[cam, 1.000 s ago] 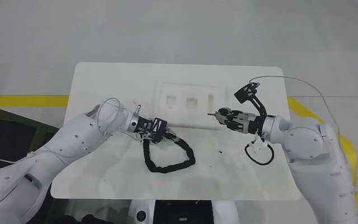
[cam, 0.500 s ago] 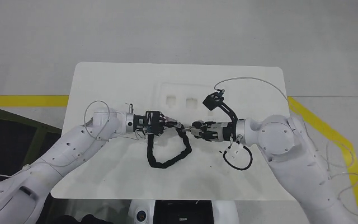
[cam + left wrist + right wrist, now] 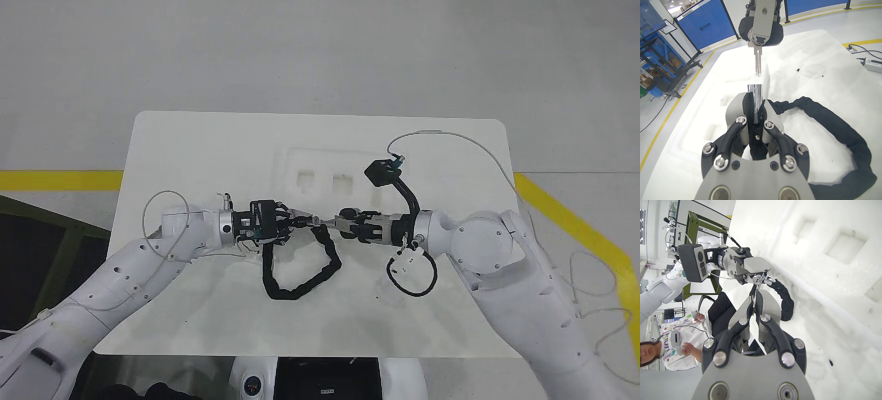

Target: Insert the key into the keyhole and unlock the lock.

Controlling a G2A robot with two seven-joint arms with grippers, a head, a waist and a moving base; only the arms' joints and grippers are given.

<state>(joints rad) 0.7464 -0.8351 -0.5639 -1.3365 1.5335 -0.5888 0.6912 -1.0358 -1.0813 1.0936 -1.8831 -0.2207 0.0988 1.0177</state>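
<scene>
Jaws of the left gripper (image 3: pixel 297 219) clamp the lock (image 3: pixel 755 94) by its chrome cylinder, above the desk (image 3: pixel 170 150) centre. The lock's black-sleeved chain (image 3: pixel 300 278) loops toward the near edge. Toward the far edge, a foam tray (image 3: pixel 340 156) shows three recesses. The right gripper (image 3: pixel 343 222) pinches the key (image 3: pixel 758 62), its tip in line with the keyhole (image 3: pixel 757 280) and just short of it.
</scene>
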